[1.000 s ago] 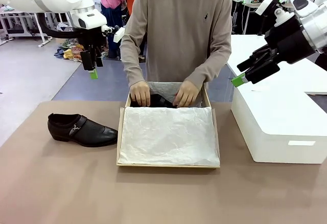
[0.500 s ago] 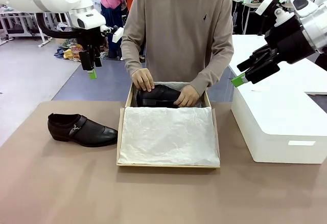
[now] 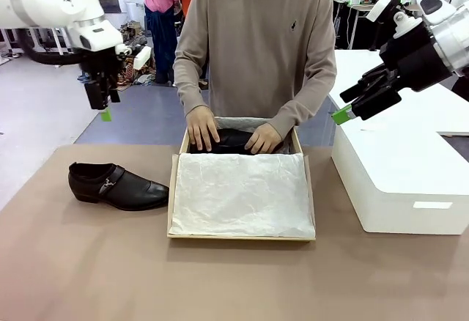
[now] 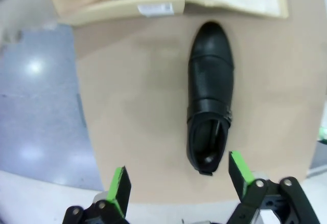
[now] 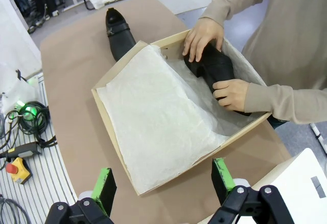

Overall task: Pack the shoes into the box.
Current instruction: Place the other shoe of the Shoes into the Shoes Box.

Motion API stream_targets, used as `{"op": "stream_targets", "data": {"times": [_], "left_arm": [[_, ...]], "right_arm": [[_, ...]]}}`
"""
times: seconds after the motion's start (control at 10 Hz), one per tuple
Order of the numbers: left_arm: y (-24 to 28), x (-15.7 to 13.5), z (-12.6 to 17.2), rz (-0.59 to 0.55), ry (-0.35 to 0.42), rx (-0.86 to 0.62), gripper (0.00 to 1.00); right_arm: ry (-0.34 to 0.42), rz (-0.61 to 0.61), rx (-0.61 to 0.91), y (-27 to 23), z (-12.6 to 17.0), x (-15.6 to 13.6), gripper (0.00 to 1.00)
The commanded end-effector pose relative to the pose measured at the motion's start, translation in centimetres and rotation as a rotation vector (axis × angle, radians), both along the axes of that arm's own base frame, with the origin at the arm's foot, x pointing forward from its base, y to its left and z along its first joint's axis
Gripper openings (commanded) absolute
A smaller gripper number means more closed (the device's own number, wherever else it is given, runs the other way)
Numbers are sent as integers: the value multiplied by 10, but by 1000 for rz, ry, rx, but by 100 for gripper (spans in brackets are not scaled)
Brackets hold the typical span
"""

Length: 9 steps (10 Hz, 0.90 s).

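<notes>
Brown tabletop (image 3: 88,262) — shoe (image 4: 209,96) beneath left fingers (image 4: 240,170), well apart

Held high, 2 grippers: the left gripper (image 4: 177,164) points straight down, the right gripper (image 5: 161,170) slants down-left, jaws spread wide, empty.

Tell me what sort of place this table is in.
Probably a robotics lab or test workspace: a yellow box with a red button and loose cables lie beside the table, with open grey floor behind the person.
</notes>
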<state>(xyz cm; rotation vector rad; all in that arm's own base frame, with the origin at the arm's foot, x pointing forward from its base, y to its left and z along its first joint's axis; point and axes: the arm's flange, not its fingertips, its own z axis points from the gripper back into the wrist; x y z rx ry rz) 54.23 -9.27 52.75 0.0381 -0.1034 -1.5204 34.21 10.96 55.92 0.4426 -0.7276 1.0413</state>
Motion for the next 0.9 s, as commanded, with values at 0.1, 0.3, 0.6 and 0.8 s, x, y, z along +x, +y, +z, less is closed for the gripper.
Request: {"op": "stream_targets", "data": {"times": [0.1,0.3,0.6,0.8], "left_arm": [[29,-13,-33,11,-8,-16,100],[44,-4,-48,12,14,-28,100],[43,-2,-51,39,28,-3,100],[43,-2,-51,39,28,-3,100]], "right_arm": [[-15,27,25,-1,-1,3,100],[-15,27,25,-1,-1,3,100],[-15,27,25,-1,-1,3,100],[-15,27,25,-1,-1,3,100]]}}
